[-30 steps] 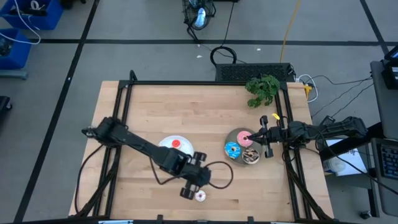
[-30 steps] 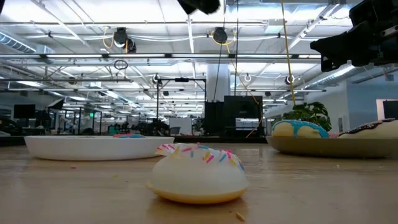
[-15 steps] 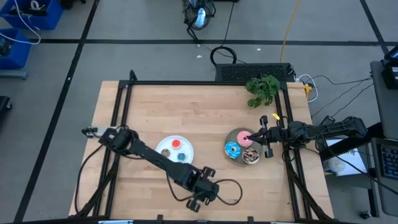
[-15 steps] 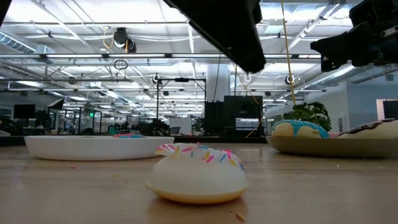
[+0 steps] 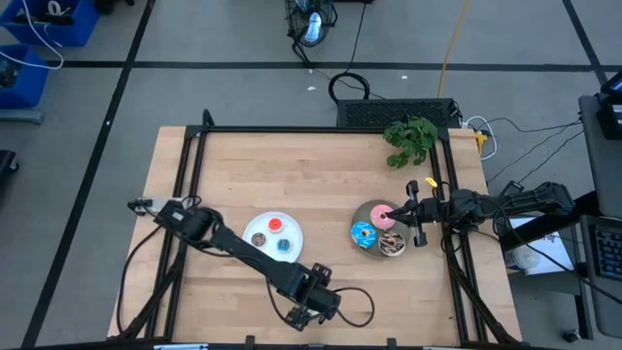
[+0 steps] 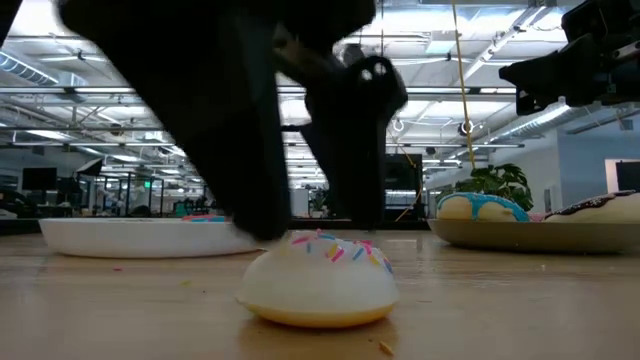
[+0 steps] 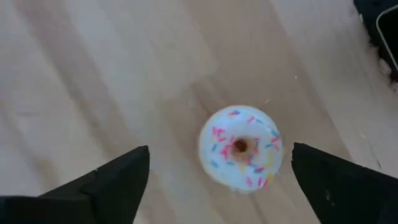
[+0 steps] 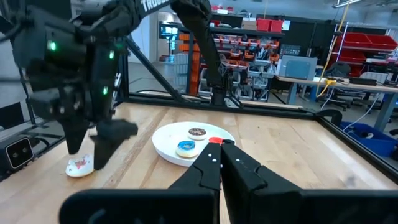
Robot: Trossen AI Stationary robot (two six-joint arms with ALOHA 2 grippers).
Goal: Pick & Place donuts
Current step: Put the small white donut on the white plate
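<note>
A small white donut with pink sprinkles [image 7: 241,148] lies flat on the wooden table near its front edge [image 6: 320,280]. My left gripper [image 7: 221,183] has come down over it and is open, with one finger on each side of the donut [image 6: 255,190] and clear of it. My right gripper [image 8: 221,163] is shut at the right, above the grey plate [image 5: 368,248] that holds the pink [image 5: 386,218], blue [image 5: 364,233] and chocolate [image 5: 393,244] donuts. A white plate [image 5: 260,222] holds the tiny red, brown and blue donuts.
A green plant [image 5: 410,140] stands at the table's far right corner. A dark frame runs along the table's edges [image 5: 292,129]. The left arm's own cable loops in the air beside the left gripper [image 5: 362,303]. Bare wood lies between the two plates.
My left gripper has moved toward the table's near edge and down over the white-pink donut, and it has opened, so its fingers now straddle the donut. The donut has stayed where it was.
</note>
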